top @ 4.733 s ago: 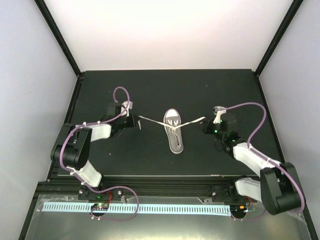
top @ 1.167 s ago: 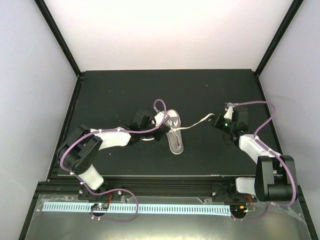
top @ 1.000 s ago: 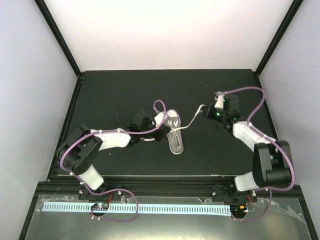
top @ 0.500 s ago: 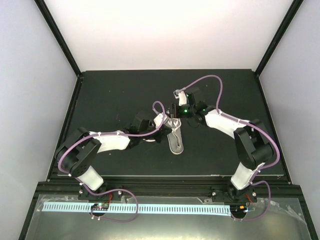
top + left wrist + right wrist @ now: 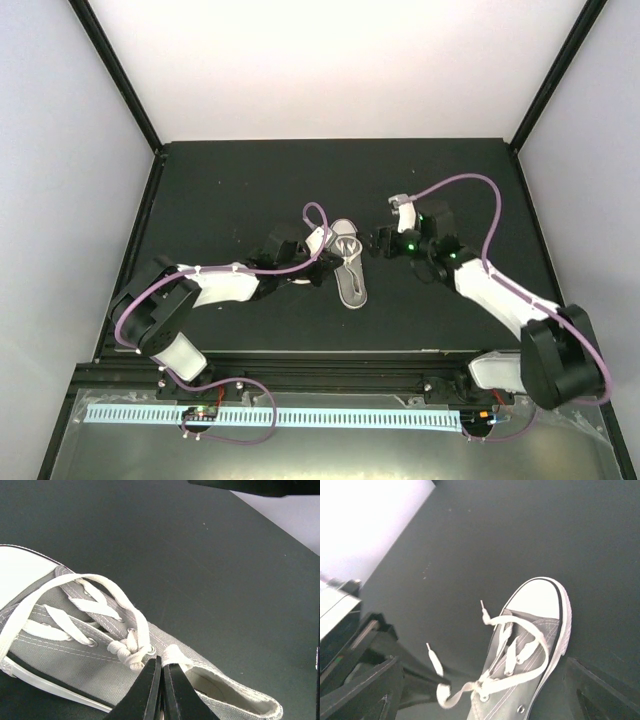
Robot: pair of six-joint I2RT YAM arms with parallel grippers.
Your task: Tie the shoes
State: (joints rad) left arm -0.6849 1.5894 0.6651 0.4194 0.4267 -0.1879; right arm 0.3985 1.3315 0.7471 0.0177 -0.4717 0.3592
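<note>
The sneaker (image 5: 352, 275) lies in the middle of the tabletop (image 5: 250, 180), toe toward 12 o'clock. The left end effector (image 5: 161, 662), tips together, is at the knot (image 5: 131, 654). The right end effector (image 5: 379, 243), apart and empty, stands near at the sneaker's 3 o'clock.

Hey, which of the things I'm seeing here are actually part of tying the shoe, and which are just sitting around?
Part of the job:
- grey sneaker
- its white laces
- left pincer, shut at the knot
- right pincer, open beside the sneaker

Just there:
- black table
- purple cables on the arms
</note>
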